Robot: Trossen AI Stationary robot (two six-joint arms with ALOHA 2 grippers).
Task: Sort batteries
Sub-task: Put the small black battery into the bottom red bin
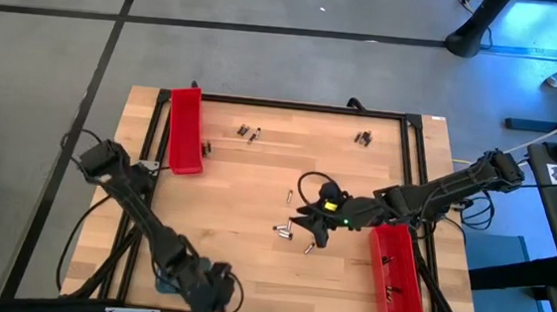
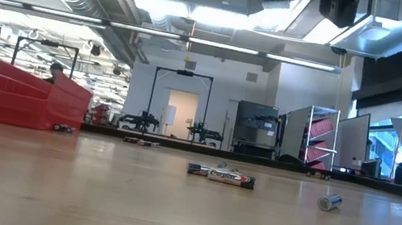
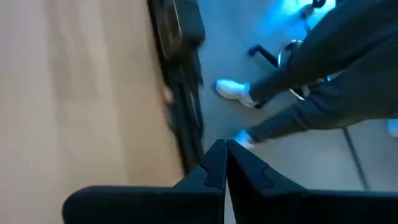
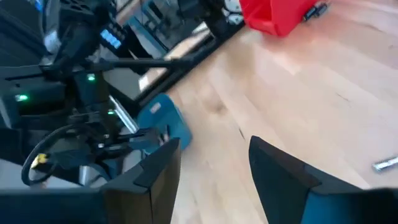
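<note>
Pale wooden planks made up the worktop [image 1: 256, 184], framed by a thin dark rail and standing on a grey floor. Beyond it, the low view showed a bright workshop hall with ceiling ducts.

From the left side, the left arm folded back on itself, its gripper [image 1: 210, 288] at the near edge of the worktop, jaws pressed fully together with nothing between them. Its wrist view looked past the edge to the floor, where a person's dark trouser legs [image 3: 323, 81] and a white shoe [image 3: 233, 91] showed.

Reaching in from the right side, the right arm stretched toward the middle, its gripper [image 1: 311, 224] hovering over the wood with jaws spread apart, holding nothing.

Small, smooth metallic cylinders, the batteries [image 1: 285, 230] lay scattered: a few just beside the right gripper, others in small groups near the far edge [image 1: 248, 132] and the far right [image 1: 364, 138].

One long red plastic tray [image 1: 186, 131] lay along the far left, with a cell beside it. Another red tray [image 1: 397, 275] lay at the near right. A small blue-grey tray [image 4: 164, 124] sat near the left gripper.
</note>
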